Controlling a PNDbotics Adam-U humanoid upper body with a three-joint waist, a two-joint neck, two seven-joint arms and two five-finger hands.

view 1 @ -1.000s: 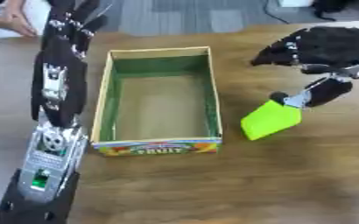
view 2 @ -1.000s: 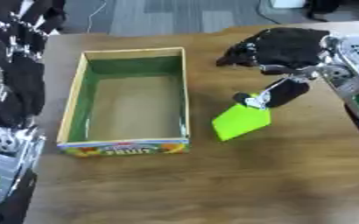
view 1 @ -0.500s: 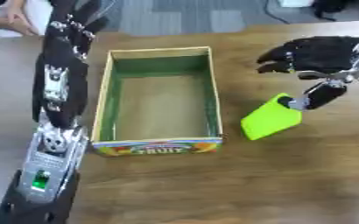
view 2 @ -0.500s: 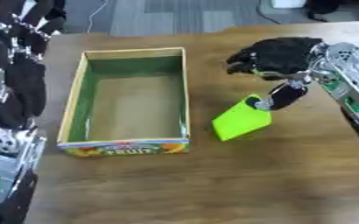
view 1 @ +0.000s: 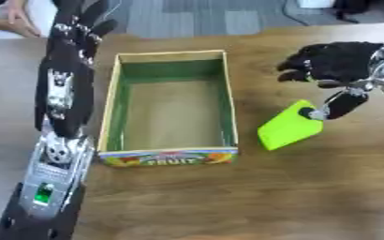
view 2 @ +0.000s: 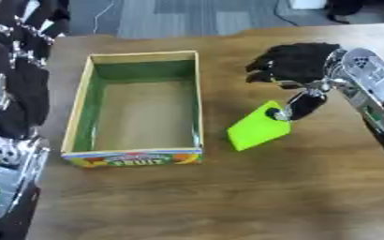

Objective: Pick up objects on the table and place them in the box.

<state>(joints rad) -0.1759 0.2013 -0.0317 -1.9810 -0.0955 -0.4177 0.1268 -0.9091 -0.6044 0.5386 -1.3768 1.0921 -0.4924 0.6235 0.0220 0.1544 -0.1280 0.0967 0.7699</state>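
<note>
The wooden table (view 1: 228,197) carries 1 open cardboard box (view 1: 169,152), its green-lined inside showing nothing in it. Left of the box, the left hand (view 1: 77,35) points away with fingers straight and spread. Right of the box, the right hand (view 2: 298,65) touches the lime-green flat object's (view 2: 257,129) upper corner.

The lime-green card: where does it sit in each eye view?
Left eye view: green card right of centre, under the right hand, thumb touching it.
Right eye view: nearer the middle.
Shared landmark: the box with its fruit-printed front wall, left of the card.
</note>
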